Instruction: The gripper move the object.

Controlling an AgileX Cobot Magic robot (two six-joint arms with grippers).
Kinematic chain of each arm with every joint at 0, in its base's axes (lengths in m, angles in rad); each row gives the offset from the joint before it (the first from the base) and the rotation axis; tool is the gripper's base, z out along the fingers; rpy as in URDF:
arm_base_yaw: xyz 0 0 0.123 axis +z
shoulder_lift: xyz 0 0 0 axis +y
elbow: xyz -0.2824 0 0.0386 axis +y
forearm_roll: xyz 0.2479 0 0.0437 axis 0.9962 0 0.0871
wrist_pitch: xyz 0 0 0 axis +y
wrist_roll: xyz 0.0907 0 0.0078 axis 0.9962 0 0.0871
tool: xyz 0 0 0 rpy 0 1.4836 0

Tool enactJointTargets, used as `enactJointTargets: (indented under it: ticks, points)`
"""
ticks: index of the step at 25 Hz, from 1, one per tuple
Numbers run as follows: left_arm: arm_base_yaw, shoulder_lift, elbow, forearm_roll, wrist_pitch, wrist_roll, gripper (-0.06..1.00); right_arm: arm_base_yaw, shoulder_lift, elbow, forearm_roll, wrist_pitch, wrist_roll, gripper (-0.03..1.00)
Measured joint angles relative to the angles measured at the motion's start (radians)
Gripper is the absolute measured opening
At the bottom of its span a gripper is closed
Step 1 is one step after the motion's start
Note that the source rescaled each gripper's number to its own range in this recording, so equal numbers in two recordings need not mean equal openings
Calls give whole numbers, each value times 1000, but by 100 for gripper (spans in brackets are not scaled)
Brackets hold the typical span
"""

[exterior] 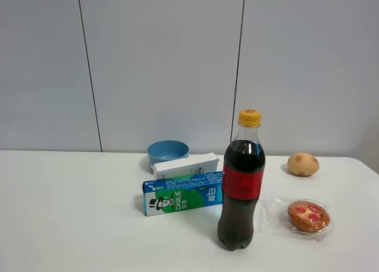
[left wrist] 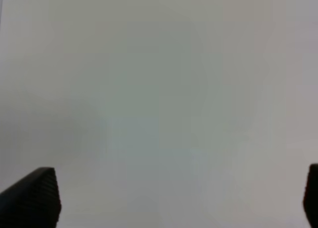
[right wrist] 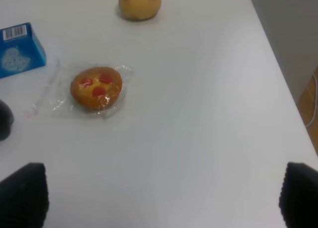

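The long white box [exterior: 186, 166] lies on the white table behind the green-and-blue DARLIE box [exterior: 182, 193] and in front of the blue bowl [exterior: 168, 152]. Neither arm shows in the exterior high view. My left gripper [left wrist: 181, 198] is open over bare white table, with only its black fingertips [left wrist: 35, 198] in view. My right gripper [right wrist: 159, 195] is open above the table near the wrapped pastry [right wrist: 96, 87], holding nothing. The white box is out of both wrist views.
A cola bottle [exterior: 241, 180] with a yellow cap stands at the front centre. A wrapped pastry [exterior: 308, 216] lies to its right and a round bun [exterior: 303, 164] behind that. The table's right edge [right wrist: 283, 74] shows in the right wrist view.
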Motion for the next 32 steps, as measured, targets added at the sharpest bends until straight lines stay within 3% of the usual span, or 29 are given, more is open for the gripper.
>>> enactJointTargets:
  ticks: [8,13,22,32]
  points:
    - [0,-315,324,-37,-152,-22,100,0,0,0,0,0,0,100]
    - [-14,-418,445,-28,-178,-53,100,0,0,0,0,0,0,100]
    - [-48,-457,494,-31,-182,-78,100,0,0,0,0,0,0,100]
    - [-48,-651,494,-1,-136,-146,100,0,0,0,0,0,0,100]
